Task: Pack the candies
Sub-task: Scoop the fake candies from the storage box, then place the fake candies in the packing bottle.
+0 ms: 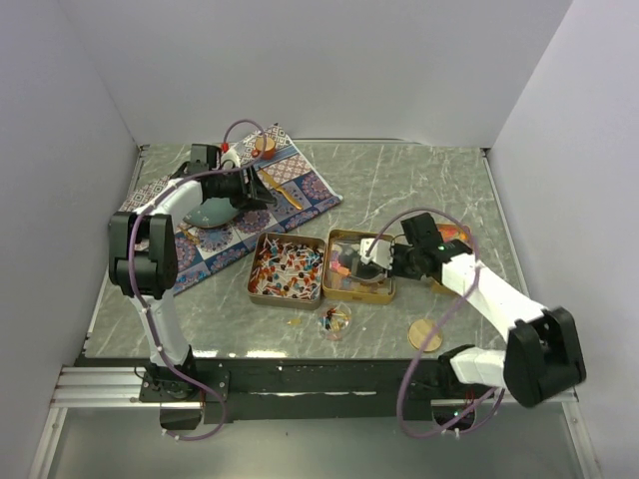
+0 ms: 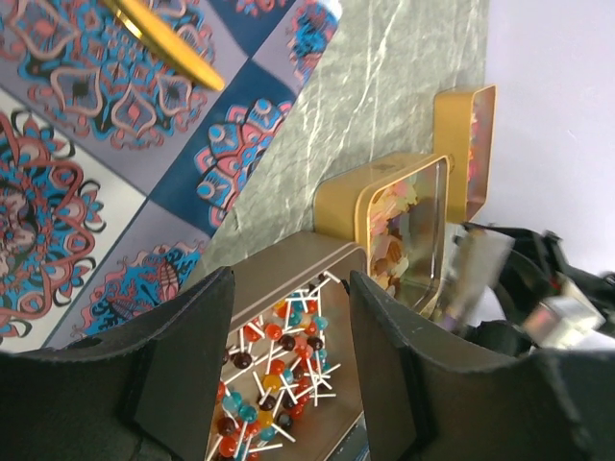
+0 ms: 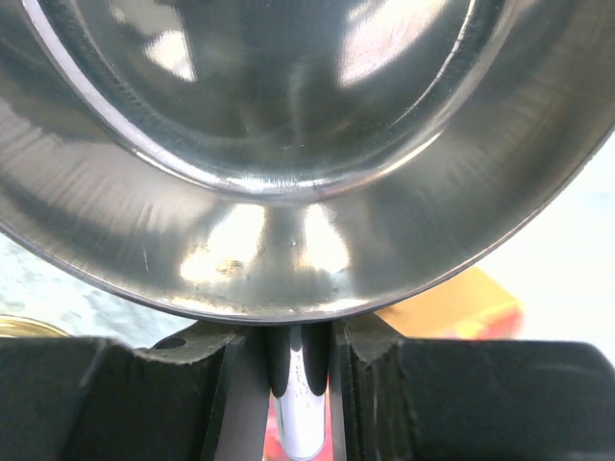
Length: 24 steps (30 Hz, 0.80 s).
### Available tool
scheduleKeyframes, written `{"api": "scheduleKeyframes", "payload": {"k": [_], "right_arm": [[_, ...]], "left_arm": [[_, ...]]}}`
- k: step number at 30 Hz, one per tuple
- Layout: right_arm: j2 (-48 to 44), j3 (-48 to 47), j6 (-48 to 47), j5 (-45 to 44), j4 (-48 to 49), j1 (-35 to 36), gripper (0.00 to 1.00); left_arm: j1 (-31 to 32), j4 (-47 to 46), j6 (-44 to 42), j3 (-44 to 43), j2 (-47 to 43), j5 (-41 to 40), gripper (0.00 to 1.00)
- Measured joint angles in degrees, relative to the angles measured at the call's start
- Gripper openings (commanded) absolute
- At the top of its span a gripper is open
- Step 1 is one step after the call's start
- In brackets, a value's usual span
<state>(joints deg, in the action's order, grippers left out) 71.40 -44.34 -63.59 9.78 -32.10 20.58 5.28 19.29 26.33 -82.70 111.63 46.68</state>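
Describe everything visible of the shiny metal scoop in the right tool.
Shiny silver metal scoop: round polished bowl, mirroring lights, on a thin rod-like handle. The right tool is shut on that handle, bowl pointing away from the wrist. From above it is over the middle shallow gold rectangular tin; contact with the tin or any load cannot be told.

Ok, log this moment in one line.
left end effector: open, empty | right end effector: shut on shiny round steel scoop | scoop: over middle gold rectangular tin
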Motion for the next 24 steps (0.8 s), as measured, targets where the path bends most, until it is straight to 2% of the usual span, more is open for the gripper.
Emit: {"api": "scheduleKeyframes", "payload": {"k": [8,15,19,24], "right_arm": [[-9.11,-1.64,-4.94,-0.57,-5.46,0.59,0.00],[-14.27,-1.25,-7.85,-4.68,-14.05,8.76,0.00],[-13.64,-1.99,-7.41,-8.74,-18.58,14.12,0.00],[-10.47,-3.93,-6.93,-15.80,-21.22,17.62,0.00]], "left_arm": [[-0.02,-1.62,0.68,-1.68,-0.02,0.68,0.57],[-0.07,-3.21,2.93,-1.62,-0.39,1.49,0.57],[-0.11,-5.35,4.46,-0.48,-1.81,1.60,0.57],[-0.35,-7.41,5.90,-0.15,-3.67,2.01,0.57]]}}
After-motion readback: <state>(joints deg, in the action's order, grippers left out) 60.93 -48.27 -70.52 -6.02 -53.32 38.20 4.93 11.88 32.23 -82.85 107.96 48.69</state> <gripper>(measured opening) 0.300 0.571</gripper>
